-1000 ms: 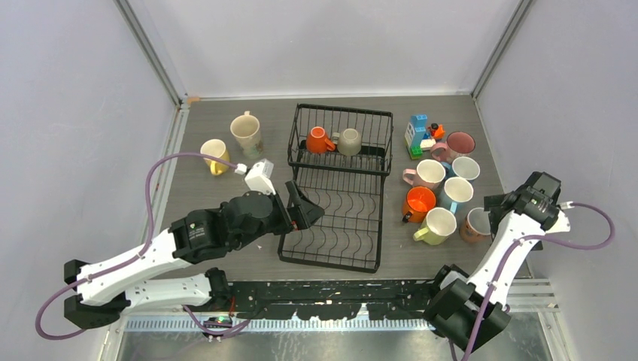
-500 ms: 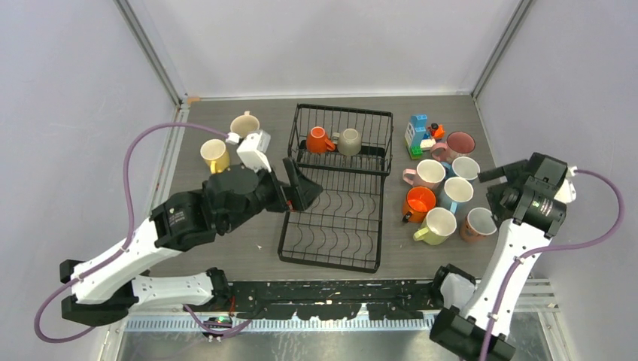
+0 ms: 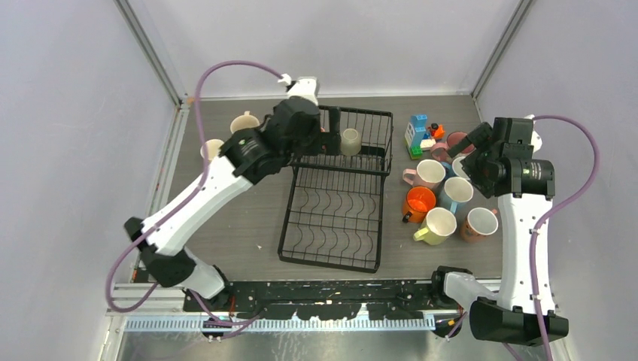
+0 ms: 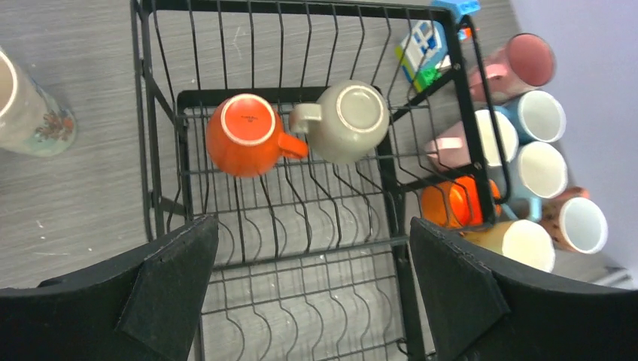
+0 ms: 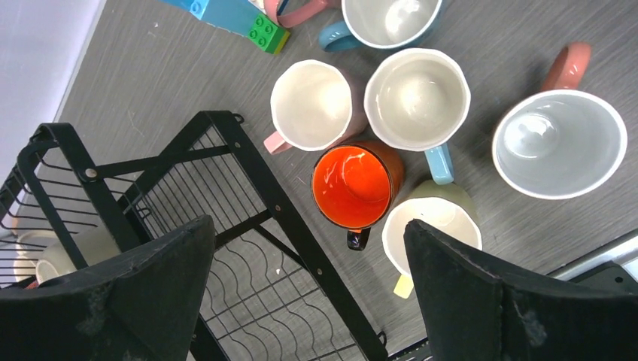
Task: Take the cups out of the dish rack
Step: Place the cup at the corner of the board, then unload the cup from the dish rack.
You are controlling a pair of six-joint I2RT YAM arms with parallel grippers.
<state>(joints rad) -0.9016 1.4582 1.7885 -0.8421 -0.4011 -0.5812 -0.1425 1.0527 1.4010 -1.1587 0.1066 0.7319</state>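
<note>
Hovering over basket end of dish rack (image 3: 328, 264), left pincer (image 4: 312, 293) is held spread, empty. Just ahead, orange cup (image 4: 248, 135) and grey-beige cup (image 4: 350, 120) are seated upside down, side by side across its gap. Farther off, right pincer (image 5: 308, 271) is held spread, empty.

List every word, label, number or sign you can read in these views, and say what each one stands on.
No text can be read in any view.
On the upturned orange cup in the dish rack: a small dark stamp on its base, too small to read.
On the cream mug left of the rack: a coloured picture, with no letters to be made out.
On the toy-block figure: printed shapes only, no letters.
</note>
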